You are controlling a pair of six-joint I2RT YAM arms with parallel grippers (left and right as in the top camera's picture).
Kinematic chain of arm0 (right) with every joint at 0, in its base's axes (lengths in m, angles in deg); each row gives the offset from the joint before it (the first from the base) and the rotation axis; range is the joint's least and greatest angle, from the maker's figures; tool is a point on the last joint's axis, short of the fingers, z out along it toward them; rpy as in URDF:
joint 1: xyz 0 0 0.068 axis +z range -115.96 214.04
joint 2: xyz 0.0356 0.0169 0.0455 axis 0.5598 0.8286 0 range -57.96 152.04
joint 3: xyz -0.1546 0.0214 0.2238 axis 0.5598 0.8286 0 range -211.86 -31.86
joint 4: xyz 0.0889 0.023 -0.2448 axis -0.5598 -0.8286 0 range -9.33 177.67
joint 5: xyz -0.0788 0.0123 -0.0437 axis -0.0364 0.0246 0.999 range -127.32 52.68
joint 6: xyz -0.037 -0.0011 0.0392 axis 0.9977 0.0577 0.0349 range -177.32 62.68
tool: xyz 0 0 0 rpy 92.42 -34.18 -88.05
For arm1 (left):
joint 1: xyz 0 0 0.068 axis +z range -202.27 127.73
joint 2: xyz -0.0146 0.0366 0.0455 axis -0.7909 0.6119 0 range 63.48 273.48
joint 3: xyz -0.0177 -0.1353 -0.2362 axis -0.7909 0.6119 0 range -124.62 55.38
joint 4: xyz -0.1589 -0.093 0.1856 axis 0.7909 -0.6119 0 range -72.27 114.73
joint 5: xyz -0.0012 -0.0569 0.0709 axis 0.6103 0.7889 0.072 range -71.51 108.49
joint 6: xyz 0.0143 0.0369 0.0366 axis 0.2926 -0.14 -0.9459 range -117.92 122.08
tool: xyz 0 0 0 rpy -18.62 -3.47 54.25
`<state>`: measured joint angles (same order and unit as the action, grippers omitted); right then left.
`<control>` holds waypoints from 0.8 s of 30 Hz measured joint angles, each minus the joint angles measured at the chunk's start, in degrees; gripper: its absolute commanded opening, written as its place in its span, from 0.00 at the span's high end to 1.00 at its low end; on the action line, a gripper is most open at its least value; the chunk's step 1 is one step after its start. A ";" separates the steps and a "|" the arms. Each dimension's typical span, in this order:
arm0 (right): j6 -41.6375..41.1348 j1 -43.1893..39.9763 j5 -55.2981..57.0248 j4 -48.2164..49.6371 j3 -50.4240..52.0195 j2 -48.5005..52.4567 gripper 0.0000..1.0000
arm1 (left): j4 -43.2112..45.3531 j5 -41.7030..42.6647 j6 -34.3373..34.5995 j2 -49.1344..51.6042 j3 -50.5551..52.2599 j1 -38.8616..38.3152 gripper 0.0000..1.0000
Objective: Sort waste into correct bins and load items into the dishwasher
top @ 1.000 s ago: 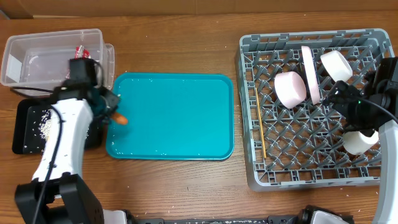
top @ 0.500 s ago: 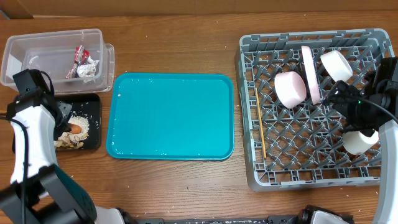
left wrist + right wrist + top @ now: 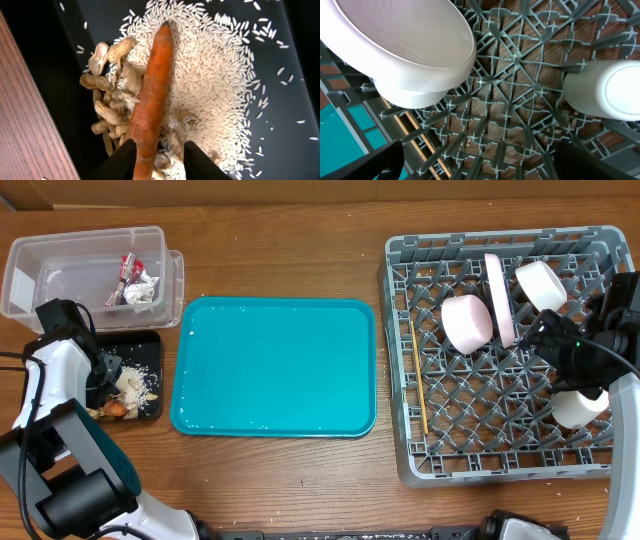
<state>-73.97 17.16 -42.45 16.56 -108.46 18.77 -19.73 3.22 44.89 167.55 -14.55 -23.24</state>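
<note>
My left gripper (image 3: 103, 380) is over the black tray (image 3: 150, 350). In the left wrist view its fingers (image 3: 160, 160) are open around the orange carrot stick (image 3: 152, 95). The carrot lies on the rice (image 3: 210, 75) and touches only the left finger. The carrot (image 3: 117, 408) shows near the tray's front. The clear tub (image 3: 60, 255) holds the red wrapper (image 3: 127, 270) and the foil ball (image 3: 145, 292). My right gripper (image 3: 560, 350) is wide open and empty over the grey rack (image 3: 500, 465), between a bowl (image 3: 405, 45) and the cup (image 3: 605, 90).
The rack also holds an upright plate (image 3: 498, 298), a second bowl (image 3: 540, 283) and chopsticks (image 3: 418, 375) along its left side. The teal tray (image 3: 275, 365) lies in the middle of the table. Peanut shells (image 3: 107, 85) lie beside the rice.
My left arm swung from the teal tray's left edge to the black tray, carrying the carrot. The carrot now lies on the rice with the jaws open. The right arm has not moved.
</note>
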 measured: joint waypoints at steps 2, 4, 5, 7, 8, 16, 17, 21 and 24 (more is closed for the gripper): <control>-0.02 0.00 -0.02 -0.02 0.00 0.00 0.03 | -0.09 0.02 -0.07 0.04 -0.02 0.00 0.63; 0.00 0.00 0.00 0.00 0.00 0.00 0.03 | -0.52 0.17 -0.39 0.04 -0.17 0.00 0.61; 0.00 0.00 0.00 -0.02 0.00 0.00 0.02 | -0.92 0.66 -0.87 0.04 -0.39 0.00 0.61; -0.02 0.00 0.00 0.00 0.00 0.00 0.03 | -1.51 1.95 -1.53 0.04 -1.20 0.00 0.59; -0.02 0.00 0.00 0.00 0.00 0.00 0.03 | -1.97 3.04 -2.27 0.00 -1.88 0.00 0.58; 3.48 0.57 -5.55 2.19 0.00 0.00 0.03 | -3.10 16.83 -8.68 -6.36 -7.61 -0.63 0.44; 4.83 1.27 -7.30 2.75 0.00 0.00 0.03 | -3.23 19.02 -10.32 -7.78 -8.28 -1.20 0.43; 8.92 6.60 -11.43 3.67 0.00 0.00 0.03 | -5.81 25.79 -17.05 -13.20 -9.90 -5.81 0.37; 11.72 13.44 -13.07 4.42 0.00 0.00 0.02 | -10.47 28.35 -22.08 -15.63 -10.29 -11.06 0.31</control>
<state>-62.25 30.60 -55.52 20.97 -108.46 18.77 -30.20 31.57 22.82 151.92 -24.84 -34.30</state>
